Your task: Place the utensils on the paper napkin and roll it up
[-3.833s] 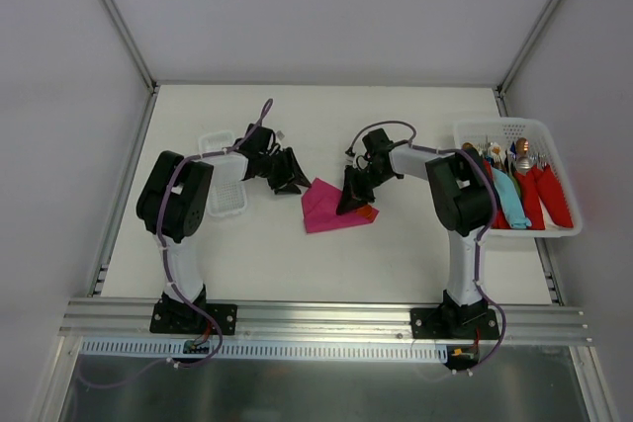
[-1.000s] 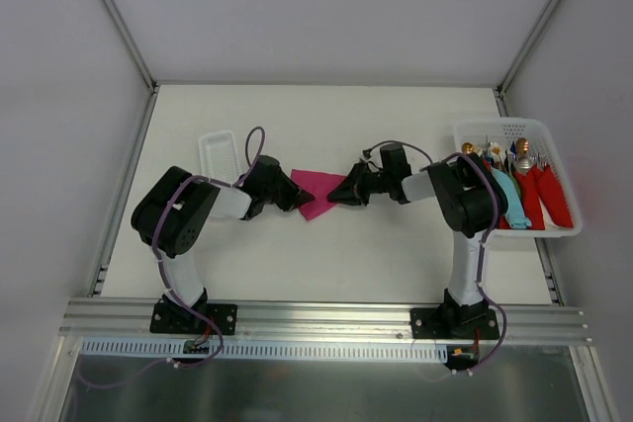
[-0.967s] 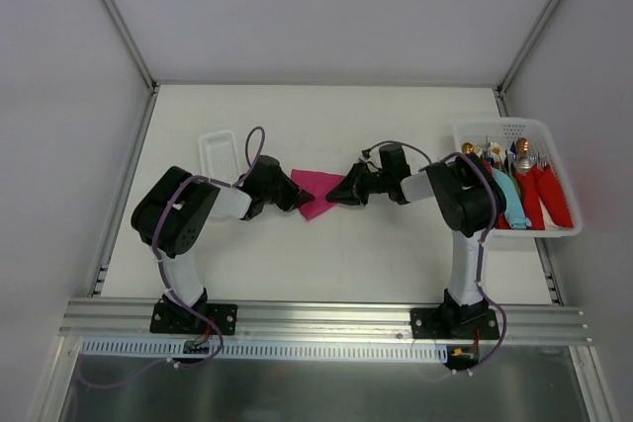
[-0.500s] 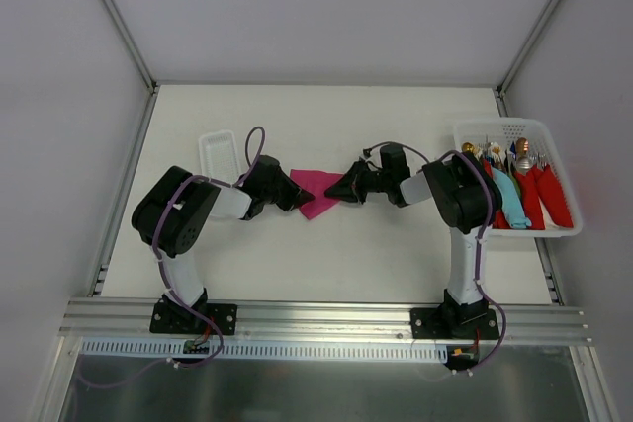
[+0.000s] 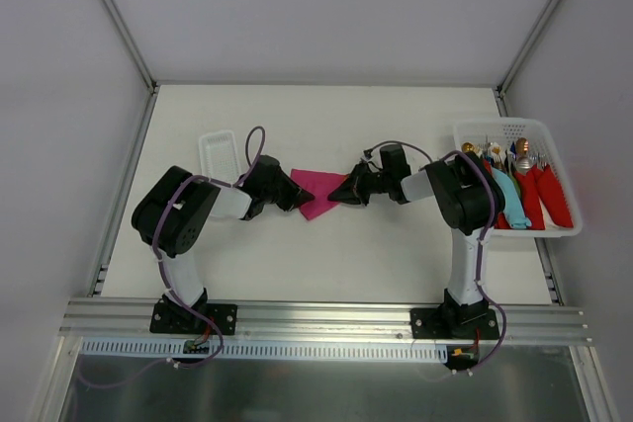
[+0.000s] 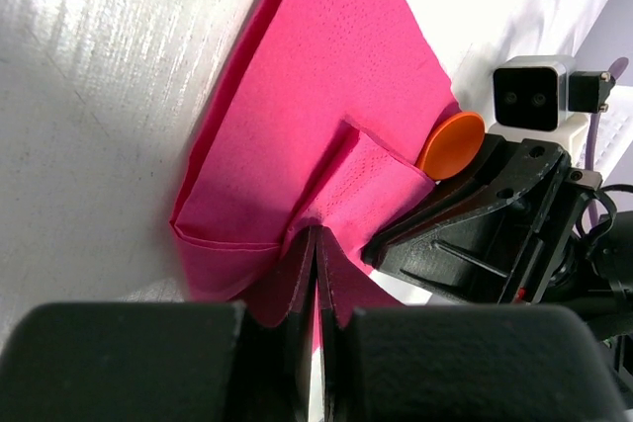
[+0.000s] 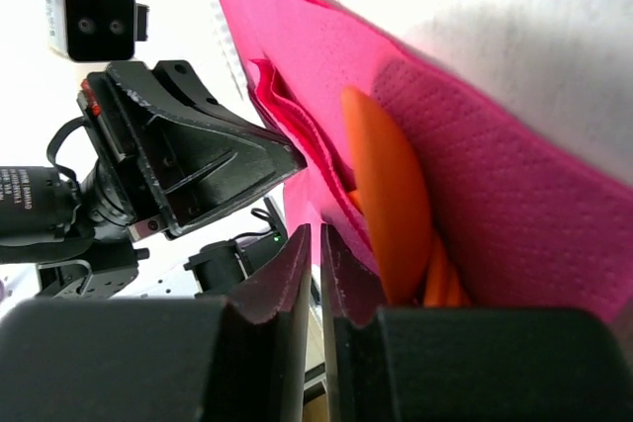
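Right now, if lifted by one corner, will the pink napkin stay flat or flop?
Probably floppy: where the left claw pinches it, the napkin creases and puckers. Likely light and thin: its folded layers lie nearly flat. The spoon could slip from the loose fold.

Plain white tabletop [image 5: 326, 254], matte from above, and the shadows on it are soft, so the light is pretty even and diffuse. White panel walls box it in: back wall [image 5: 326, 7], left wall [image 5: 49, 145] and right wall [image 5: 593, 46], joined by slim aluminium corner posts [image 5: 117, 17]. A ribbed aluminium rail [image 5: 326, 315] runs along the near edge, with a grey, slightly shiny strip [image 5: 326, 387] below it. Up close in the left wrist view, the tabletop looks streaky and a bit glossy.
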Controlling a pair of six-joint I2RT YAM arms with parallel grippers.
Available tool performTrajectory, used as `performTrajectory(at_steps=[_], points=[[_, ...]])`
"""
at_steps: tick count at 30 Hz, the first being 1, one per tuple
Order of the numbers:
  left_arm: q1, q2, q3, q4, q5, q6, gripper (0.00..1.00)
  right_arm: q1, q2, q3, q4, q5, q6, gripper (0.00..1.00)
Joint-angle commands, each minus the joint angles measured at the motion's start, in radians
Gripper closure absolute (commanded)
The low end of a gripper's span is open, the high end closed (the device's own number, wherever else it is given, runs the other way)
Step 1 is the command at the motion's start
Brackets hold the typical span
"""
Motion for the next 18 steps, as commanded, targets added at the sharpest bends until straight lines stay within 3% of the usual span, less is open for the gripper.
performTrajectory(at_steps=[1, 7, 14, 18], points=[[0.0, -0.002, -0.019, -0.063, -0.058, 0.065, 0.97, -0.014, 0.034, 0.016, -0.17, 0.044, -0.04, 0.89], [-0.003, -0.149, 0.019, -0.08, -0.067, 0.252, 0.72, -0.02, 0.046, 0.039, -0.219, 0.05, -0.076, 0.91], [0.012, -0.316, 0.112, -0.342, -0.245, 0.409, 0.63, -0.022, 0.066, 0.065, -0.254, 0.055, -0.096, 0.9], [0.075, -0.278, 0.149, -0.381, -0.256, 0.423, 0.61, -0.022, 0.077, 0.082, -0.271, 0.053, -0.1, 0.9]])
